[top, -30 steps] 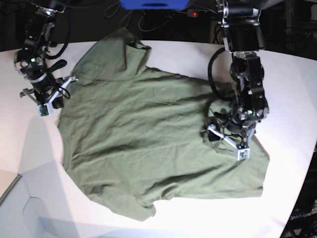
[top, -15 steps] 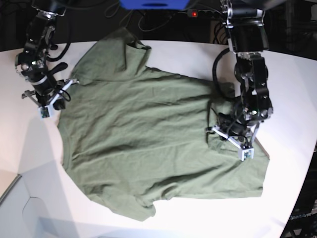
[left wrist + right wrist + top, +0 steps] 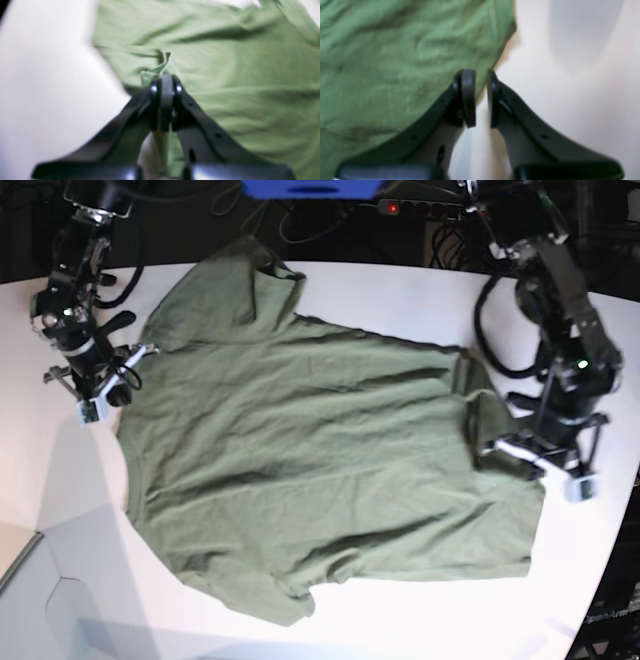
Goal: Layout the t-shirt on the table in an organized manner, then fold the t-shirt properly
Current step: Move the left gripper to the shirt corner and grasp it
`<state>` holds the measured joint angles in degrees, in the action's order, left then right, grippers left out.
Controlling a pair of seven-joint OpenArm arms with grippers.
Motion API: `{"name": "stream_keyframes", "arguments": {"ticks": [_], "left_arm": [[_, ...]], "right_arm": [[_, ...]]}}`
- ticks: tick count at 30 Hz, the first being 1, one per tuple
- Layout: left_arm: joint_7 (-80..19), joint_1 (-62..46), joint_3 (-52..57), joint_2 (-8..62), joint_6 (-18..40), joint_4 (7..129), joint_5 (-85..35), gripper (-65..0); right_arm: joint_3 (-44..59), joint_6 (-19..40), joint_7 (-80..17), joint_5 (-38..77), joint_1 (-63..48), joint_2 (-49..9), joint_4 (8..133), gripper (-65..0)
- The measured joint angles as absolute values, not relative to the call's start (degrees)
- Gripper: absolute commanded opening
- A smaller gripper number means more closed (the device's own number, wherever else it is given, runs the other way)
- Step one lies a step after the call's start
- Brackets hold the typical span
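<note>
The plain olive-green, wrinkled cotton short-sleeved t-shirt point(image 3: 310, 470) lies spread across the middle of the large white matte table point(image 3: 560, 600), its long axis running left to right in the base view. One sleeve points toward the near edge point(image 3: 270, 600) and the other toward the far edge point(image 3: 235, 275), with the straight hem on the base view's right. In the left wrist view, the left gripper point(image 3: 165, 82) has its black fingers point(image 3: 176, 87) pressed together on a small raised fold of the t-shirt point(image 3: 225, 75) near the fabric edge. In the base view this gripper point(image 3: 500, 455) sits at the shirt's right side, beside a bunched ridge of cloth. In the right wrist view, the right gripper point(image 3: 480, 97) has its fingers point(image 3: 467, 95) slightly apart, holding nothing, positioned over the t-shirt's point(image 3: 395, 62) edge where it meets bare table point(image 3: 570, 87). In the base view it point(image 3: 115, 385) stands at the shirt's left edge.
</note>
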<state>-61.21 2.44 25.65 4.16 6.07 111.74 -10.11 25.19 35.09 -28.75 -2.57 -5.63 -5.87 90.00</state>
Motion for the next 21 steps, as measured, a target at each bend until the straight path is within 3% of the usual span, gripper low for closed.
{"name": "stream_keyframes", "arguments": {"ticks": [4,14,21], "left_arm": [[-65.56,-3.01,32.23,4.99,6.52,113.49,-10.94,-64.9],[-65.36,-15.55,45.71,9.26,6.46,113.49,-11.07,-64.9],[-64.71,-17.61,46.22,8.36,6.28,112.84,-10.57,-64.8]], "right_arm": [[25.10,35.09,-28.95,-2.63,-5.80,-5.63,89.97,-55.2],[22.55,35.09,-28.71,-2.57,-5.61,-5.54,89.97,-55.2],[20.47,35.11,-28.88,-2.55,-5.78,-4.71,89.97,-55.2]]}}
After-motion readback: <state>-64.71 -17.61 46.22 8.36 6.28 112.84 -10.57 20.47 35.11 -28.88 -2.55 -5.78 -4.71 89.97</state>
